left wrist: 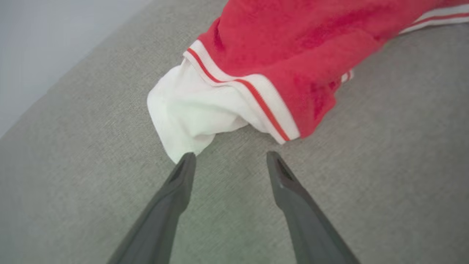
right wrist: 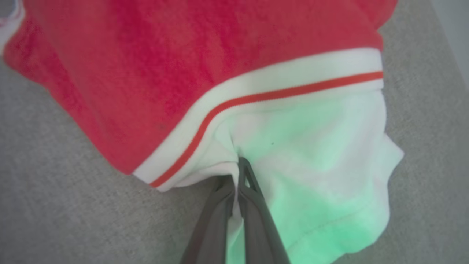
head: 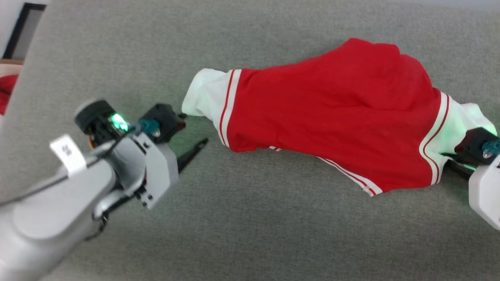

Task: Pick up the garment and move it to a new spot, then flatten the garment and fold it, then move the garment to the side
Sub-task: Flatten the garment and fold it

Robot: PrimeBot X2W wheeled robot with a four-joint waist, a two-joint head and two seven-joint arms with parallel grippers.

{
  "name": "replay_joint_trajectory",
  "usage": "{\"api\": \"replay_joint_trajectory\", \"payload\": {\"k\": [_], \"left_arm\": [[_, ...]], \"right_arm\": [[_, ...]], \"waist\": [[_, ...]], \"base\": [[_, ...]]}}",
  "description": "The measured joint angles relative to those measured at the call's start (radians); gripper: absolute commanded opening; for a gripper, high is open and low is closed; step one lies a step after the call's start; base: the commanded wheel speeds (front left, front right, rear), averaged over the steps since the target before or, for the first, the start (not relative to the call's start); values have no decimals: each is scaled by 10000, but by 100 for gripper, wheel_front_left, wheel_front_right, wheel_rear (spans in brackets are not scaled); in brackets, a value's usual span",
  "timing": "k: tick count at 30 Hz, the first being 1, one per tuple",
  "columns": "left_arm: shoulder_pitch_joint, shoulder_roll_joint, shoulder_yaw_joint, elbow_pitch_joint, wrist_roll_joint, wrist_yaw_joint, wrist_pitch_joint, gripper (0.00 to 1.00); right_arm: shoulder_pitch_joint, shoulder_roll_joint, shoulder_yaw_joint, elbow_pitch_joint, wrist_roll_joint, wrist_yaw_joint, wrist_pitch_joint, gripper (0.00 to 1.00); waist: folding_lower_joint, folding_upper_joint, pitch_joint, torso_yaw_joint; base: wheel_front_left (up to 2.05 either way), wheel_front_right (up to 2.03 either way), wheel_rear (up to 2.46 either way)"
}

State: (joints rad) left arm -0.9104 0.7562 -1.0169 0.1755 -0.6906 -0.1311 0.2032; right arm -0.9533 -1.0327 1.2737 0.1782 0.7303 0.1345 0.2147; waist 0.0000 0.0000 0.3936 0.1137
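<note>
Your right end effector (right wrist: 237,172) pinches one sleeve; your left end effector (left wrist: 231,156) stands spread.
The garment (head: 332,117) lies stretched on the grey fabric surface (head: 273,234), from the centre of your head view toward 3 o'clock. The right fingers are pressed together on the white sleeve end (right wrist: 311,146) at 4 o'clock. Between 9 and 10 o'clock, one left fingertip (left wrist: 187,158) is just beside the other white sleeve end (left wrist: 190,110); whether it touches, I cannot tell.
</note>
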Motion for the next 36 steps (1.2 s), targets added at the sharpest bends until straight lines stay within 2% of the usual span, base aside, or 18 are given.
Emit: {"api": "replay_joint_trajectory", "payload": {"k": [5,7,10,14,20,21,22,23,27,32,36], "left_arm": [[-1855,186,-2104,658,-679,-2,-188,100],[-2301,186,-2481,880,-734,-4,-217,100],[-2764,105,-2604,1197,-594,-4,-274,100],[-2467,-228,-2629,1035,-203,-4,153,100],[-2496,-293,-2546,926,40,4,263,100],[-2502,-316,-2545,943,-8,4,247,89],[-2502,-330,-2543,961,-63,4,247,36],[-2504,-337,-2546,989,-65,4,242,0],[-2503,-460,-2573,1164,-286,-6,119,0],[-2486,-351,-2635,1557,-918,-6,-387,0],[-2554,-209,-2654,1783,-1900,-6,-1074,0]], "right_arm": [[-256,73,-17,-119,-19,15,-25,0],[-368,92,-27,-167,-46,19,-25,0],[-513,96,-54,-224,-46,50,-36,0],[-649,125,-82,-274,-56,61,-58,0],[-820,192,-100,-272,-75,63,-111,0],[-825,205,-105,-263,-75,63,-115,0],[-826,221,-109,-249,-71,63,-127,0],[-827,238,-111,-228,-71,61,-138,0],[-828,343,-84,2,105,61,-439,0],[-844,378,-71,403,648,58,-1064,0],[-784,-10,-433,546,1260,-29,-1639,0]], "waist": [[0,0,333,-232],[0,0,471,-315],[0,0,677,-414],[0,0,911,-519],[0,0,1116,-635],[-1,0,1127,-644],[0,0,1128,-651],[0,0,1123,-656],[0,0,1034,-678],[0,0,769,-698],[0,0,481,-717]], "base": [[0,0,0],[0,0,0],[0,0,0],[0,0,0],[0,0,0],[0,0,0],[0,0,0],[0,0,0],[0,0,0],[0,0,0],[0,0,0]]}}
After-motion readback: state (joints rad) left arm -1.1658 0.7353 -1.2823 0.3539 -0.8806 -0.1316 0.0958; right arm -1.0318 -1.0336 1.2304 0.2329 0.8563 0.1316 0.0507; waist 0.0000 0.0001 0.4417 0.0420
